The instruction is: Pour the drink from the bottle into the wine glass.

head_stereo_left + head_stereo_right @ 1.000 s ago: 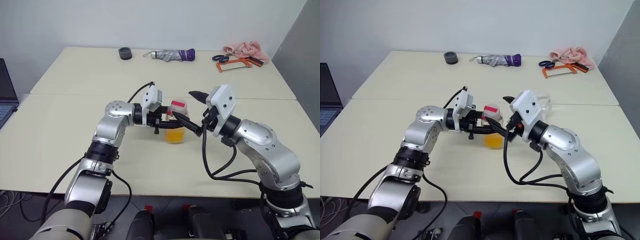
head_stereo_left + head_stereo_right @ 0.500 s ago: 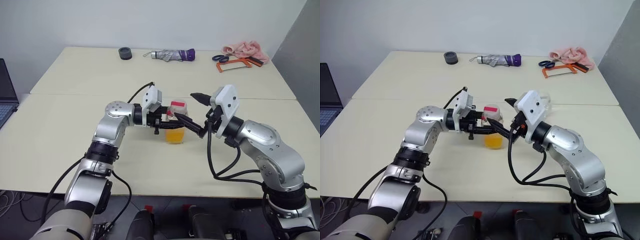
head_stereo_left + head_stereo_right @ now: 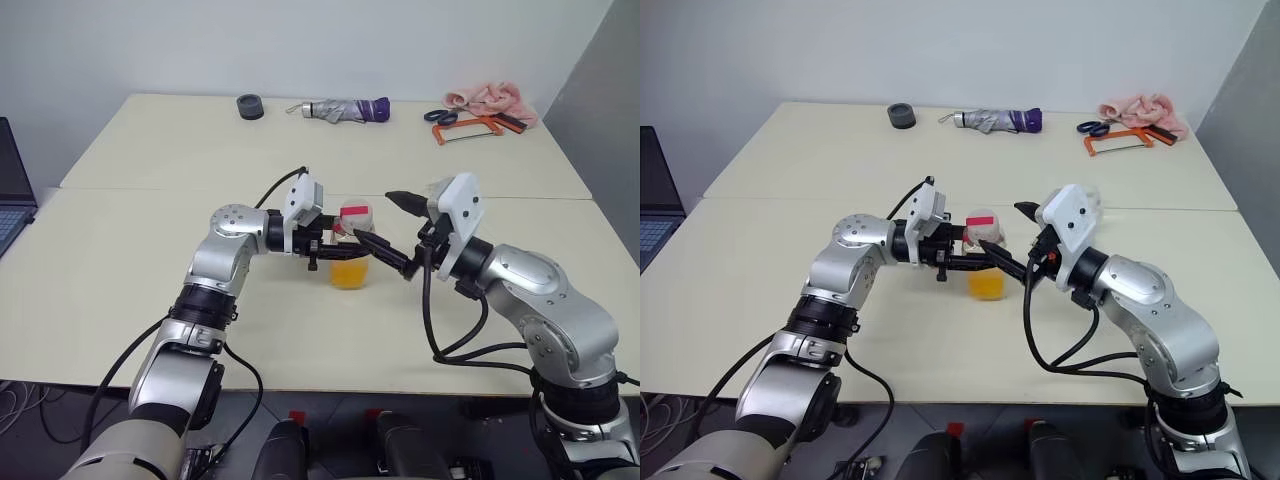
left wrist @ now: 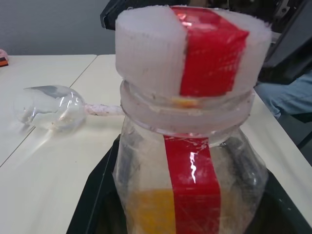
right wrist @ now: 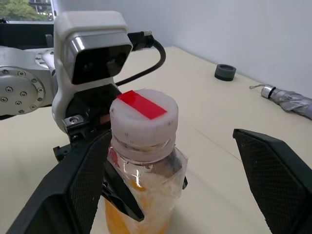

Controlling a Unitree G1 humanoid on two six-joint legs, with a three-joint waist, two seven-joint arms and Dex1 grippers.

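Note:
The bottle (image 3: 352, 245) stands upright just above the table, white cap (image 5: 144, 114) with a red strip on top. The orange drink (image 3: 348, 272) fills its lower part. My left gripper (image 3: 335, 245) is shut on the bottle's body from the left. My right gripper (image 3: 392, 228) is open just right of the bottle at cap height, its black fingers (image 5: 278, 170) spread either side of the cap and touching nothing. The wine glass (image 4: 48, 105) lies on its side on the table behind my right hand.
Along the far edge of the table (image 3: 120, 290) lie a grey tape roll (image 3: 249, 105), a folded umbrella (image 3: 340, 109), scissors beside an orange saw (image 3: 470, 125), and a pink cloth (image 3: 490, 98). A laptop (image 3: 10, 190) sits at the far left.
My right wrist and forearm have shifted slightly to the right, the gripper staying open by the cap. The left gripper and the bottle have kept still.

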